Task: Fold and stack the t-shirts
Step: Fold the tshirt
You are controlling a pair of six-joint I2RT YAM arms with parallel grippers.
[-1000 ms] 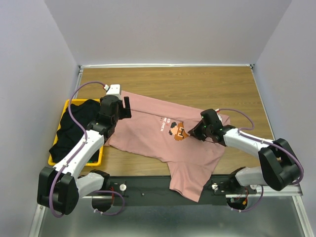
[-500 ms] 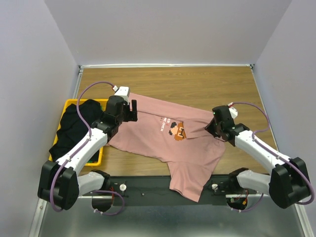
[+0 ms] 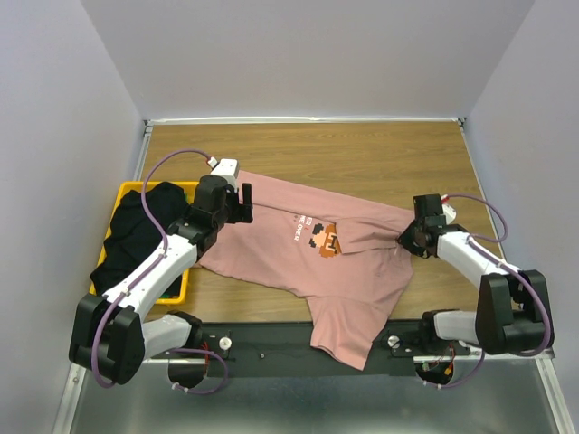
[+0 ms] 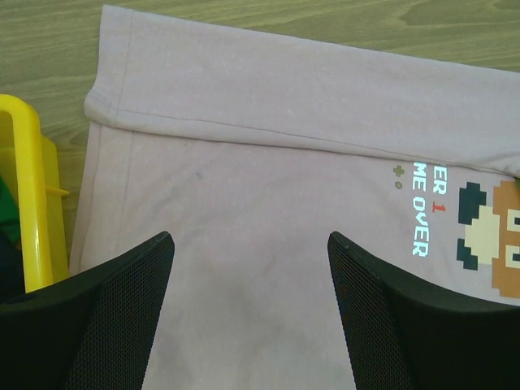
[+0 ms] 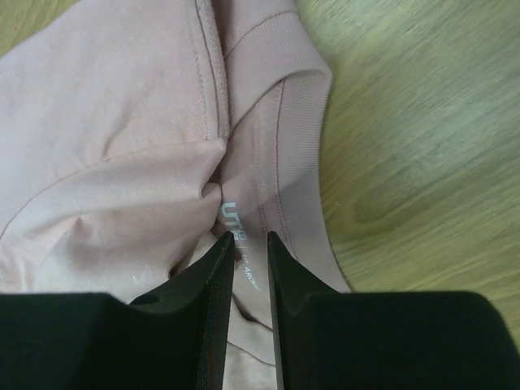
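Note:
A dusty-pink t-shirt (image 3: 271, 240) lies spread on the wooden table, pixel face and white text up, with one part hanging over the near edge. My left gripper (image 3: 242, 201) hovers over its left part, open wide, and only flat pink cloth (image 4: 244, 162) shows between the fingers, near a folded hem. My right gripper (image 3: 409, 237) sits low at the shirt's collar (image 5: 296, 138) on the right. Its jaws stand a narrow gap apart, with the printed neck label lying flat in the gap. A black t-shirt (image 3: 136, 235) is heaped in the basket.
The yellow plastic basket (image 3: 118, 194) stands at the table's left edge, and its rim (image 4: 24, 187) shows just left of my left fingers. Bare wood lies behind the shirt and to the right of the collar. Grey walls close in three sides.
My right gripper slid right, from beside the pixel face to the collar. My left gripper shifted right and a little forward onto the pink shirt's left part. The shirt barely moved.

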